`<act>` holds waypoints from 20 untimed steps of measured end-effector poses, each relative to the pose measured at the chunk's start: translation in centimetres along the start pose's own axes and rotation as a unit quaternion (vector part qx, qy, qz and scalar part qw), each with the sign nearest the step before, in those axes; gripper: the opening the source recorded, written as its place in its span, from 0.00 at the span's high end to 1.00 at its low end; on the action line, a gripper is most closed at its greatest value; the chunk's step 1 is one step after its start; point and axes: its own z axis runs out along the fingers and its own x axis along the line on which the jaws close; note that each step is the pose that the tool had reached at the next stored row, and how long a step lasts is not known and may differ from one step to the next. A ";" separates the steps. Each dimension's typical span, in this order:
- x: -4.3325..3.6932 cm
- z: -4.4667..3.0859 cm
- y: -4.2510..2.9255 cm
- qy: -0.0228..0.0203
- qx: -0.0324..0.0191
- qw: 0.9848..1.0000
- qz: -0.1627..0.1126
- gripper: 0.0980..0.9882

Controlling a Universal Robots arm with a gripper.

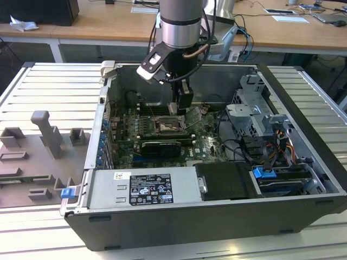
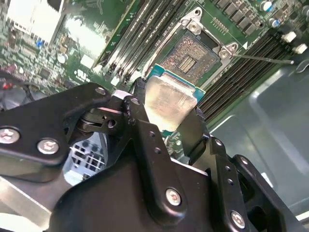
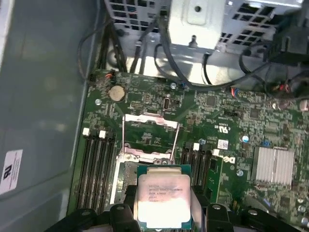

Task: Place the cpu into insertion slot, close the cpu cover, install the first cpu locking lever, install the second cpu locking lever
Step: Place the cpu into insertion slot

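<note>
My gripper [image 2: 166,118], clamped on the cpu [image 2: 171,99] beside the insertion slot [image 2: 189,57].

My black fingers [image 2: 137,108] pinch the cpu by two opposite sides, silver top showing in both wrist views. It hangs over the slot's edge nearest me, not seated, and the slot's contact field lies bare. The cpu cover [image 3: 150,137] stands raised at the slot's edge. A thin locking lever [image 2: 263,58] juts out from one corner of the slot. Long memory slots [image 3: 99,157] flank the slot on the green circuit board [image 3: 217,121], inside the open computer case [image 1: 179,230].
</note>
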 end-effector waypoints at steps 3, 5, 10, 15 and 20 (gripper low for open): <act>0.04 0.37 -0.16 0.000 0.000 1.000 0.010 0.52; 0.04 0.46 -0.18 0.000 0.000 1.000 0.010 0.52; 0.19 0.70 -0.18 0.000 0.000 1.000 0.010 0.52; 0.79 1.51 -0.37 0.000 0.000 1.000 0.010 0.52; 1.23 1.93 -0.67 0.000 0.000 1.000 0.011 0.52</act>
